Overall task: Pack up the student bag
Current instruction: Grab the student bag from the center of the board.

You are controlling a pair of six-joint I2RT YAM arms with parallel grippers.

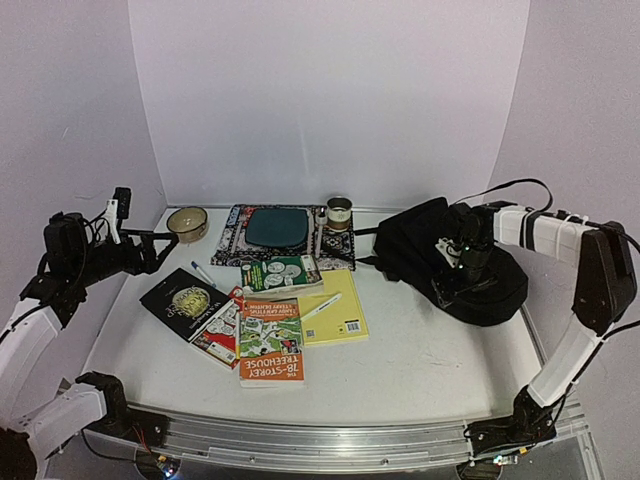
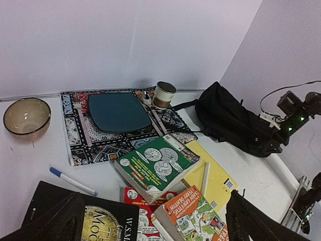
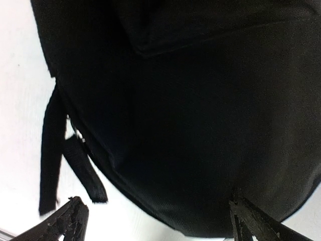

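Note:
The student bag (image 1: pixel 455 262) is a large black backpack lying on the right side of the table, with a strap trailing left. My right gripper (image 1: pixel 466 272) hangs just above its top, jaws open, nothing held. In the right wrist view the bag (image 3: pixel 190 110) fills the frame, with loose straps (image 3: pixel 50 150) on the white table, and the right gripper (image 3: pixel 160 223) spreads wide over the bag's edge. My left gripper (image 1: pixel 163 248) is raised at the far left and open. In the left wrist view the left gripper (image 2: pixel 153 226) stands empty above the books, with the bag (image 2: pixel 230 123) far off.
A black book (image 1: pixel 185 298), red book (image 1: pixel 222 330), orange book (image 1: pixel 270 342), green book (image 1: pixel 282 272) and yellow notepad (image 1: pixel 340 310) with a white pen (image 1: pixel 320 305) lie mid-table. A marker (image 1: pixel 203 273), bowl (image 1: pixel 187 222), patterned mat (image 1: pixel 232 245) with teal pad (image 1: pixel 277 227) and a cup (image 1: pixel 340 211) sit behind.

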